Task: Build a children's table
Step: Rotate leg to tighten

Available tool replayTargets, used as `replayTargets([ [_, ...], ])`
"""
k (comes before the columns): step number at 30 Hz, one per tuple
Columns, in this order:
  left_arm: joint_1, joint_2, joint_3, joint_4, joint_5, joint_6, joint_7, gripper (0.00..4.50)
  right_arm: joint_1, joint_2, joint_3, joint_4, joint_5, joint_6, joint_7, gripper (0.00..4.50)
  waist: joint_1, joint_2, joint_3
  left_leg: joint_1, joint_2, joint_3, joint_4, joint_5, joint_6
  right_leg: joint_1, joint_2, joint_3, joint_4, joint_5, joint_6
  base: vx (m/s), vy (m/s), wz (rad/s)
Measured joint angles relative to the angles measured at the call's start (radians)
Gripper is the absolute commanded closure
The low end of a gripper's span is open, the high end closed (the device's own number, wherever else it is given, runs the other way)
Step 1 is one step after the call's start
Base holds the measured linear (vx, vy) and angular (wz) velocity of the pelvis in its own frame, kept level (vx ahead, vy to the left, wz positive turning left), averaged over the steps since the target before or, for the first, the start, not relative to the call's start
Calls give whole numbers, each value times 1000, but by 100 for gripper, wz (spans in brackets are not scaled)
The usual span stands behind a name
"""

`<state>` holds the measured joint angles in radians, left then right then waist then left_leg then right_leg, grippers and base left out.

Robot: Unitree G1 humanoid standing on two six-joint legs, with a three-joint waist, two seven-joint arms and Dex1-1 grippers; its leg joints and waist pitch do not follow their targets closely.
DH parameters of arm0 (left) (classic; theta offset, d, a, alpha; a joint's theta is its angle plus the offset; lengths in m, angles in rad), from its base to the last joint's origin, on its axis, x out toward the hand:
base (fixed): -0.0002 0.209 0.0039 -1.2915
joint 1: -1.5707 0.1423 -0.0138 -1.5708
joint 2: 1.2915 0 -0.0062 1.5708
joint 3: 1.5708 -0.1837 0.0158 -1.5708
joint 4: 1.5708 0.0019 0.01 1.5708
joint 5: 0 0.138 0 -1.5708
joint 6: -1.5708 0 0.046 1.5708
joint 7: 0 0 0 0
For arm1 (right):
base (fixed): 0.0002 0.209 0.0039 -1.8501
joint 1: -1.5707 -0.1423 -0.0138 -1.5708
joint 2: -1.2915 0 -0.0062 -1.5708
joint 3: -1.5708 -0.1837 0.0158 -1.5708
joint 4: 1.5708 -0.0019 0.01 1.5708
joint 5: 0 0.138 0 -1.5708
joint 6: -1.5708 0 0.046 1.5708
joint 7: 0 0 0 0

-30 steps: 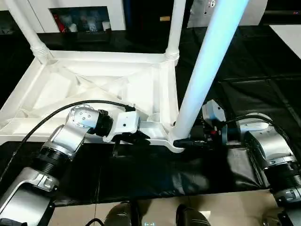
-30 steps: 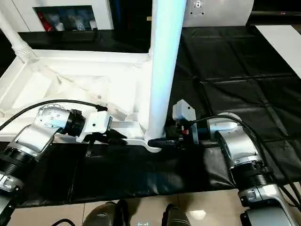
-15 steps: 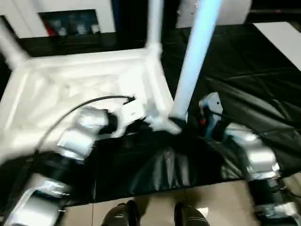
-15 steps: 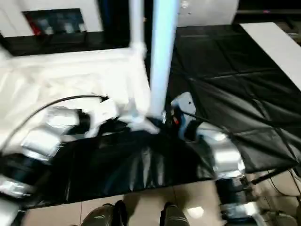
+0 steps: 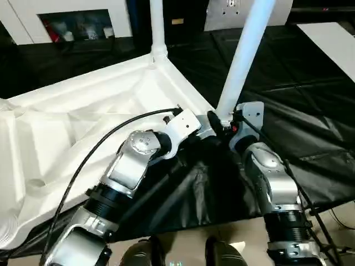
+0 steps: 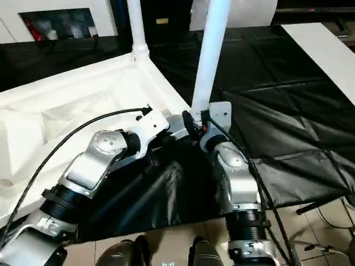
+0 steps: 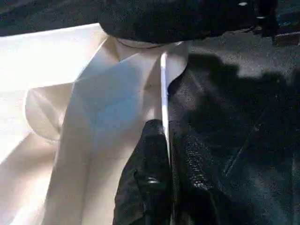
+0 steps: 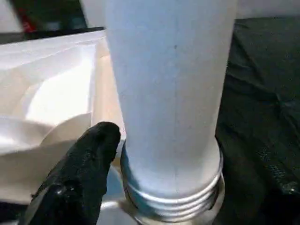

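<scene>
Robot lab: black-covered work table (image 5: pixel 310 100) (white cabinets (image 5: pixel 77 11) behind).

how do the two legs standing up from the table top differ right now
The near leg leans to the right and looks thicker and bluish; the far leg stands straight, slimmer and whiter. The near leg has the right gripper around its base; the far leg stands free at its corner. Both are white tubes seated in corner sockets of the upturned table top.
</scene>
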<state>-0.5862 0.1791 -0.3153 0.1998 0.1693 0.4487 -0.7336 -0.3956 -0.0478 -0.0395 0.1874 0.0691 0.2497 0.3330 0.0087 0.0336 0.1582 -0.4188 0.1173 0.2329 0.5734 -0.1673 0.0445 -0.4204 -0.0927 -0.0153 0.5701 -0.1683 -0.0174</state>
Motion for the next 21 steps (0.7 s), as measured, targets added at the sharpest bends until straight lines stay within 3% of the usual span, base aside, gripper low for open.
replayTargets([
  [5,11,57,4,-6,-28,-53,-60,450,4,-90,14,3,36,-26,161,31,0,0,0,-1,0,0,-5,1,0,-4,0,-2,3,0,1,0,0,0],
  [8,23,138,7,-4,-60,-128,-143,450,-2,-215,47,23,57,-68,337,6,1,0,0,-3,1,-1,-5,3,5,-8,0,-3,5,-1,1,0,0,0],
  [13,25,240,5,31,-88,-256,-289,450,-31,-338,89,56,94,-101,605,6,10,0,0,-2,2,-1,-3,3,4,-6,0,-3,6,-1,1,0,0,0],
  [21,-5,310,-28,103,-138,-392,-476,450,-86,-412,149,131,133,-138,864,21,39,-1,1,-1,2,0,0,3,4,-4,0,-3,8,0,-1,0,0,0],
])
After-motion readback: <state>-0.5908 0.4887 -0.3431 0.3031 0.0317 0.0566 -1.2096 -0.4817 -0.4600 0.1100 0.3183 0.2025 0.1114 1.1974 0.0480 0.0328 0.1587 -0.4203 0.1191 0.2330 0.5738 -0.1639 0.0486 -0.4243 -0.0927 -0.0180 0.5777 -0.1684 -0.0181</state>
